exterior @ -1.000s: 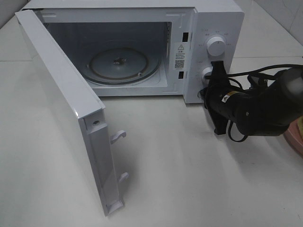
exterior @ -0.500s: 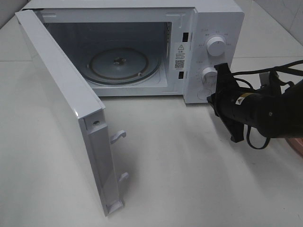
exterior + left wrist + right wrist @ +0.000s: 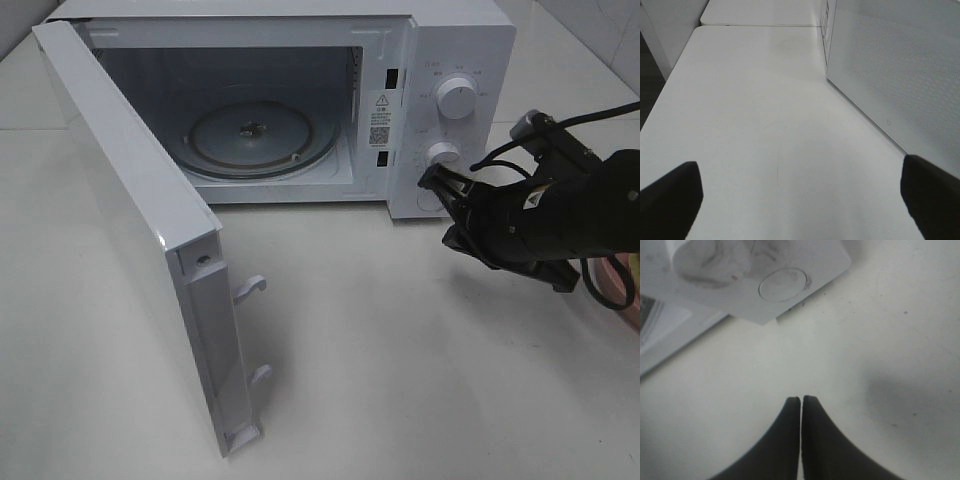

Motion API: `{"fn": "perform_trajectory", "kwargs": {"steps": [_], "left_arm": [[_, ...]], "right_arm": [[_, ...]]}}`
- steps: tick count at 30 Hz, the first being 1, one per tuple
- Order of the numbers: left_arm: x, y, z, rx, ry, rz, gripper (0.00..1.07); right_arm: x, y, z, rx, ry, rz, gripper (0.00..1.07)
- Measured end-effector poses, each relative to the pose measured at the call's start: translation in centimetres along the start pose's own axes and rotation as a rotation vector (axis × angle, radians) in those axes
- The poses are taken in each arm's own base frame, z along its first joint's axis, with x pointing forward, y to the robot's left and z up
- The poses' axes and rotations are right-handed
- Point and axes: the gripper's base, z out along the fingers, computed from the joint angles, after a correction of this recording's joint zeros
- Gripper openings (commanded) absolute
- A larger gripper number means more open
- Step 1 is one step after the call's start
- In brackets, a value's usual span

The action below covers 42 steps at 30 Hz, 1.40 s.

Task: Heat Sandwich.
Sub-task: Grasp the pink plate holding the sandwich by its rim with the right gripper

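Right gripper [image 3: 430, 180] is pinched together (nothing held) beside the microwave [image 3: 470, 40]. Its lower knob [image 3: 441, 154] could be knocked by a careless swing.

The right gripper [image 3: 801, 404] has its two dark fingers [image 3: 782, 445] pressed together, with nothing between them, above the white table [image 3: 900, 330]. Near it is a corner of the microwave [image 3: 715, 270] with a round button [image 3: 783, 285].

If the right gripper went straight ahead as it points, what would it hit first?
Probably the microwave, near the round button below its lower knob; the shut right gripper points there, though depth is unclear.
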Motion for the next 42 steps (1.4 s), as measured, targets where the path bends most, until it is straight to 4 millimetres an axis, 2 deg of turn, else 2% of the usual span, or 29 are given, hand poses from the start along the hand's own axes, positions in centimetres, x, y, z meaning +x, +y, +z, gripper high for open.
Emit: {"fn": "perform_trajectory", "kwargs": {"steps": [4,5,7,12,21,25,26,29,30,32,33,36,37,38,39,42], "left_arm": [[0.0,0.0,0.0,0.000,0.000,0.000,1.01],[0.0,0.0,0.0,0.000,0.000,0.000,1.01],[0.0,0.0,0.0,0.000,0.000,0.000,1.01],[0.0,0.0,0.0,0.000,0.000,0.000,1.01],[0.0,0.0,0.0,0.000,0.000,0.000,1.01],[0.0,0.0,0.0,0.000,0.000,0.000,1.01],[0.0,0.0,0.0,0.000,0.000,0.000,1.01],[0.0,0.0,0.0,0.000,0.000,0.000,1.01],[0.0,0.0,0.0,0.000,0.000,0.000,1.01],[0.0,0.0,0.0,0.000,0.000,0.000,1.01],[0.0,0.0,0.0,0.000,0.000,0.000,1.01],[0.0,0.0,0.0,0.000,0.000,0.000,1.01],[0.0,0.0,0.0,0.000,0.000,0.000,1.01],[0.0,0.0,0.0,0.000,0.000,0.000,1.01],[0.0,0.0,0.0,0.000,0.000,0.000,1.01],[0.0,0.0,0.0,0.000,0.000,0.000,1.01]], "right_arm": [[0.5,0.0,-1.3,0.025,0.101,-0.274,0.08],[0.5,0.0,-1.3,0.025,0.101,-0.274,0.08],[0.8,-0.1,-2.1,0.027,0.156,-0.415,0.08],[1.5,-0.5,-3.0,0.050,0.265,-0.602,0.11],[1.6,-1.5,-5.4,0.132,0.386,-0.809,0.20],[1.1,-2.2,-6.4,0.173,0.403,-0.812,0.26],[0.8,-2.4,-6.6,0.186,0.409,-0.801,0.33],[-0.1,-3.1,-7.3,0.222,0.427,-0.758,0.39],[-0.4,-3.2,-7.4,0.231,0.429,-0.748,0.46],[-1.1,-3.5,-7.6,0.251,0.436,-0.725,0.53],[-1.1,-3.5,-7.6,0.251,0.436,-0.725,0.53],[-2.7,-4.0,-8.0,0.284,0.425,-0.681,0.72],[-3.4,-4.2,-8.2,0.297,0.411,-0.670,0.76],[-3.4,-4.2,-8.2,0.297,0.411,-0.670,0.76],[-3.8,-4.3,-8.3,0.307,0.403,-0.673,0.86],[-4.5,-4.4,-8.4,0.325,0.385,-0.681,0.92]]}}
